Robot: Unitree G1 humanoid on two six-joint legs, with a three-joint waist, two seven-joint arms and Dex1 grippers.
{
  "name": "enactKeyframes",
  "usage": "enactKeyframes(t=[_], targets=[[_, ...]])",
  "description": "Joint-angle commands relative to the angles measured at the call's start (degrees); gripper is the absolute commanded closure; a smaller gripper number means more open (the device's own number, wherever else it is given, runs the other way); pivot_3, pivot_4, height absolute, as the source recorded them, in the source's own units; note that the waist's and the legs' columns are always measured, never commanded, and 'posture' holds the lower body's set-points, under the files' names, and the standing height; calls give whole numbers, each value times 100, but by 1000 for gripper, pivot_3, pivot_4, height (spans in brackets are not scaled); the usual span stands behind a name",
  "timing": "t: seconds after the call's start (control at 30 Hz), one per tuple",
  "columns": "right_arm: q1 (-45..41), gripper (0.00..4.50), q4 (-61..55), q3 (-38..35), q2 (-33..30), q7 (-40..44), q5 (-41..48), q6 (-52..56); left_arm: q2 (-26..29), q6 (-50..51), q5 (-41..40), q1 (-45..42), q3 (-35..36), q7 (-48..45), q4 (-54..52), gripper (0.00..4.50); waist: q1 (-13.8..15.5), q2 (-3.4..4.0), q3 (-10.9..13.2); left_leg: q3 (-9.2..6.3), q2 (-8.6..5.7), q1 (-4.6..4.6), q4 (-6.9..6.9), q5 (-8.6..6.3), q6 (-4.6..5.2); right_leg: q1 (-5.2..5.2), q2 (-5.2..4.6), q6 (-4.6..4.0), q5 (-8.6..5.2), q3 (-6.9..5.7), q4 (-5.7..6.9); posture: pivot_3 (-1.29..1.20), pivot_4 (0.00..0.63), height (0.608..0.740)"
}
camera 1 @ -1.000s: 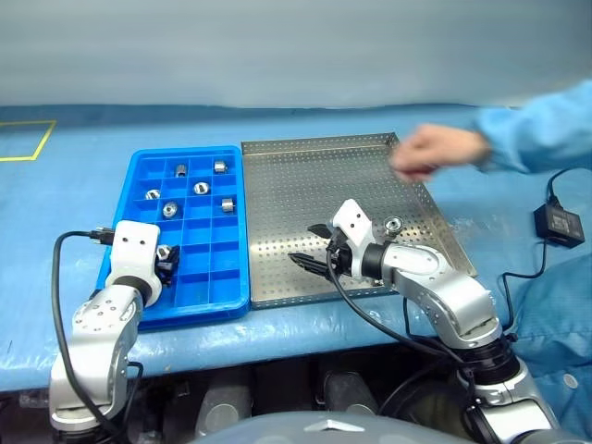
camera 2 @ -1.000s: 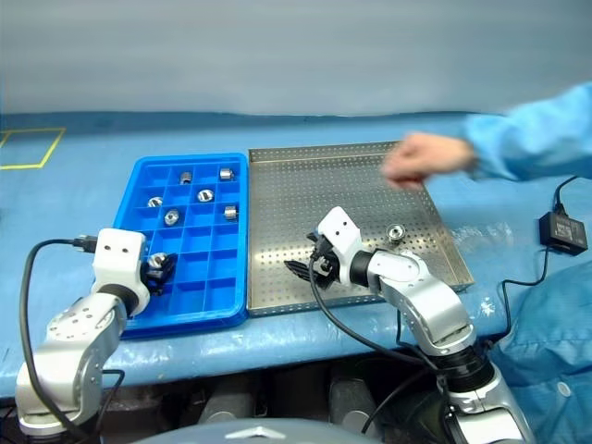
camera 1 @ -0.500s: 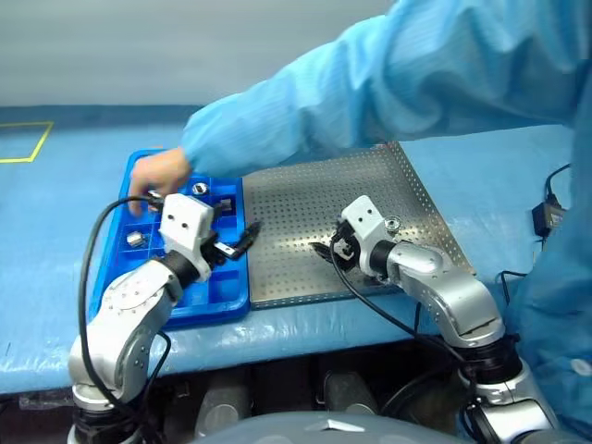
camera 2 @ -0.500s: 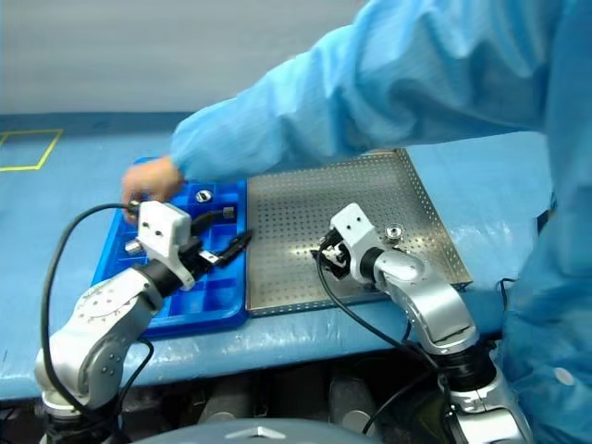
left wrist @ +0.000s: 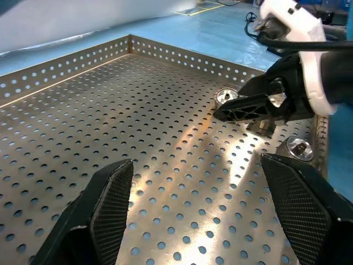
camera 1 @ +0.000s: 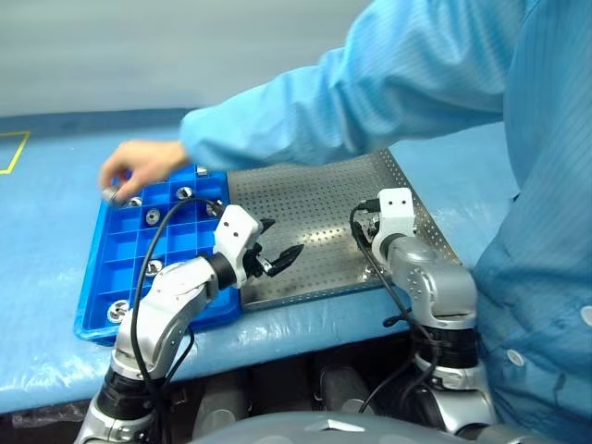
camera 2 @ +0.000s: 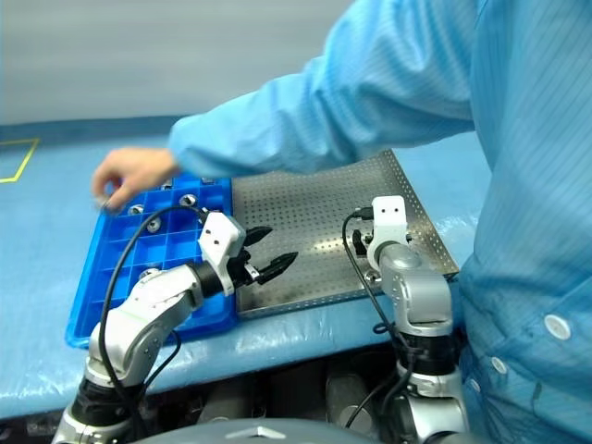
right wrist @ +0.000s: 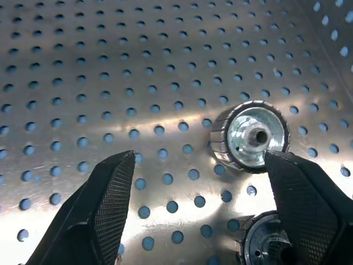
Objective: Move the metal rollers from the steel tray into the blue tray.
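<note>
The steel tray lies beside the blue tray, which holds several metal rollers in separate compartments. My left gripper hangs open and empty over the steel tray's near left part. My right gripper is open low over the tray's near right corner. One roller lies between its fingers, close to one pad. A second roller lies right beside it. The left wrist view shows the right gripper's fingers among rollers near the rim.
A person in a light blue coat leans in from the right. Their sleeve crosses above the steel tray's far side, and their hand is at the blue tray's far left corner. Blue table cover surrounds both trays.
My left gripper swung right from the blue tray to over the steel tray. My right gripper moved right toward the tray's corner rollers. The person's hand moved further left. The camera also turned.
</note>
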Motion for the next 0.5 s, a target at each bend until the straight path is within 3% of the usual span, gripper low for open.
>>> enactKeyframes(t=[0.03, 0.3, 0.4, 0.5], targets=[[-235, 595, 319, -170, 164, -321, -164, -418, -13, -161, -18, -57, -30, 10, -85, 506, -25, 2, -1, -1, 0, 0, 0, 0, 0, 0, 0, 0, 0, 0, 0, -110, 150, 740], [-462, 595, 1035, -328, 212, -403, -165, -942, 17, -145, -6, 136, 9, 168, -256, 506, -28, 2, -1, -5, 0, 0, -6, 0, 0, 1, -1, 1, 1, -2, -2, -72, 150, 740], [-503, 1211, 1214, -517, 335, -598, -146, -883, 23, -129, -5, 199, 50, 256, -312, 464, -15, 1, -1, -5, 3, 1, -5, 0, 1, 2, -1, 1, 0, -2, -1, -63, 150, 740], [-481, 2210, 1253, -560, 397, -687, -160, -849, 55, -117, -12, 236, 72, 301, -338, 464, 9, 2, -2, -6, 4, 8, -5, 0, 0, 8, 0, 0, -1, -3, -1, -59, 150, 740]])
